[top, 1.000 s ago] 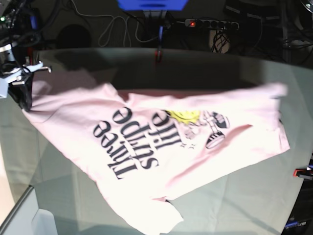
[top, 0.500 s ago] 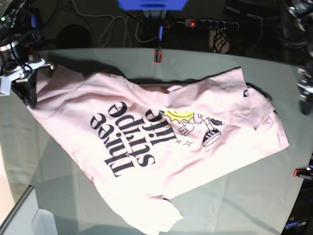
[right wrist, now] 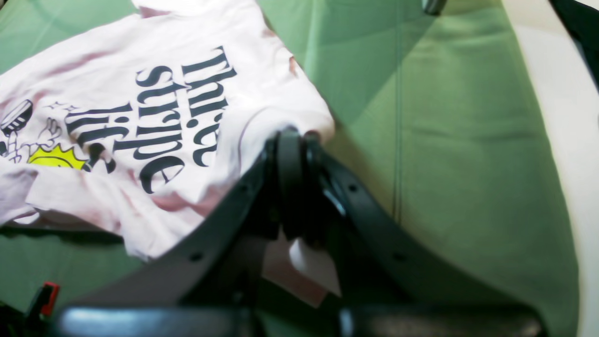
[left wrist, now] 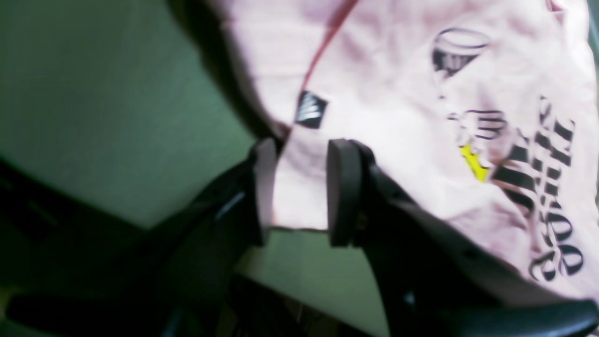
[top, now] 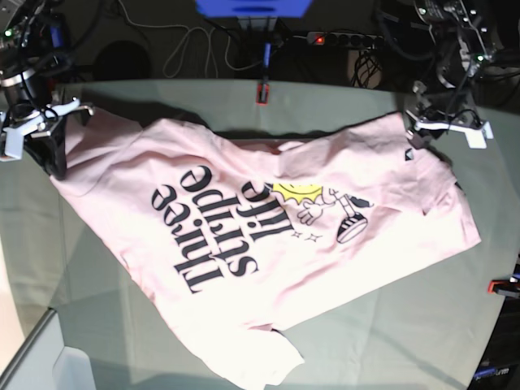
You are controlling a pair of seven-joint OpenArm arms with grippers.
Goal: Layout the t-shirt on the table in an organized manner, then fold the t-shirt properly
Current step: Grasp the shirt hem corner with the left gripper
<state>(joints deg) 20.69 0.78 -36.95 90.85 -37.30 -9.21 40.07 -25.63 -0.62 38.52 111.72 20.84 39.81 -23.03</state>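
Note:
The pale pink t-shirt (top: pixel 268 244) lies spread on the table (top: pixel 390 325), print side up, its black lettering sideways in the base view. At the shirt's far right corner my left gripper (top: pixel 416 136) is open. In the left wrist view its pads (left wrist: pixel 344 192) stand apart, with the t-shirt (left wrist: pixel 398 93) edge lying slack between them. On the base view's left, my right gripper (top: pixel 53 158) is shut on the shirt's corner. The right wrist view shows my right gripper (right wrist: pixel 292 154) pinching a fold of the t-shirt (right wrist: pixel 140 93).
A red-and-black clamp (top: pixel 262 92) sits at the table's far edge and another clamp (top: pixel 504 286) at the right edge. A power strip (top: pixel 349 38) and cables lie behind the table. A white ledge (top: pixel 65 366) shows at the bottom left.
The shirt's right side has dropped from mid-air and settled flat. My left gripper has opened and let go of that corner. The right gripper still holds its corner.

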